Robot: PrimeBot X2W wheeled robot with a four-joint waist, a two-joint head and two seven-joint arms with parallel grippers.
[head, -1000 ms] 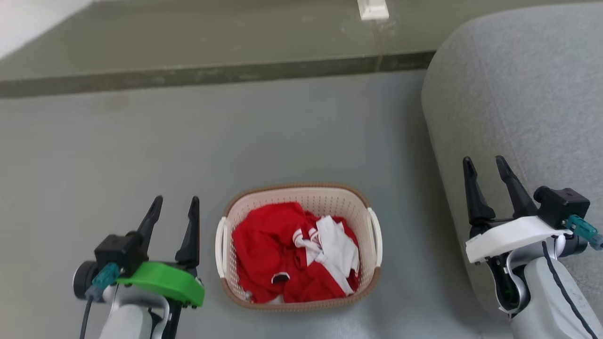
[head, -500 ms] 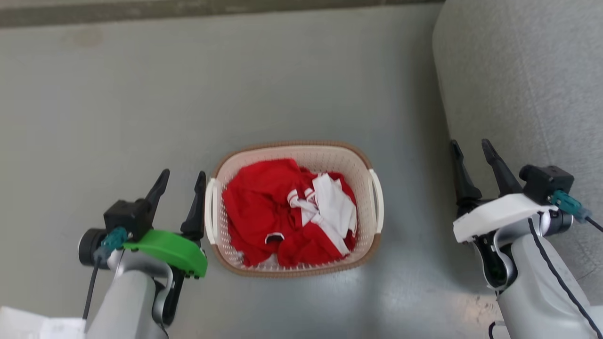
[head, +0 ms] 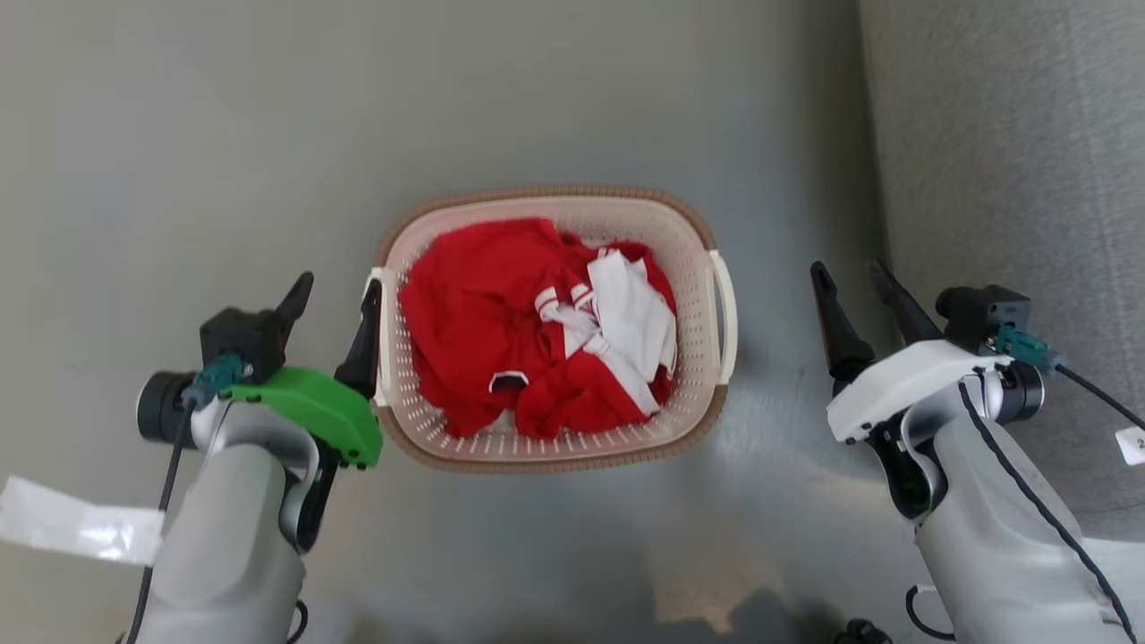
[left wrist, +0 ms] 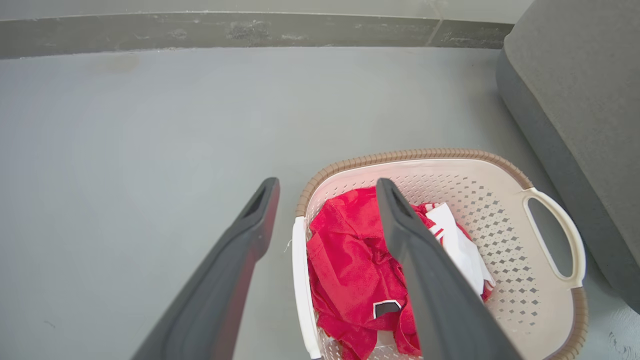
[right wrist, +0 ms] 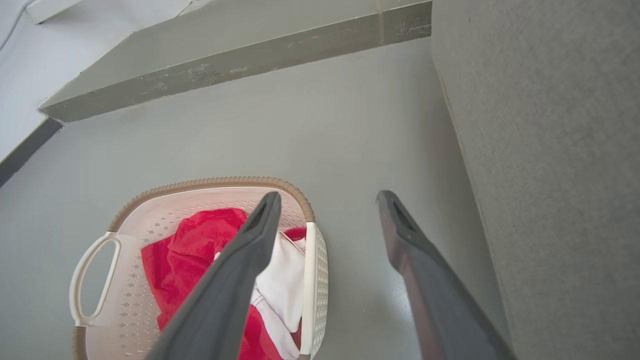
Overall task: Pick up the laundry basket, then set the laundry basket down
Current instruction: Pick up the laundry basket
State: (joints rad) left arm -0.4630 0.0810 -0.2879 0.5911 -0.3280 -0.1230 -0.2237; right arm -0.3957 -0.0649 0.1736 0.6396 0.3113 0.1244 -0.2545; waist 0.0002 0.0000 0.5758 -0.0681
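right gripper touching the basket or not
Apart. The head view shows a strip of floor between the right gripper and the basket.

laundry basket (head: 546, 190) btm mostly under clothes (head: 483, 295) | sofa (head: 1011, 134) cut by R edge | tag (head: 1132, 444) txt unreadable
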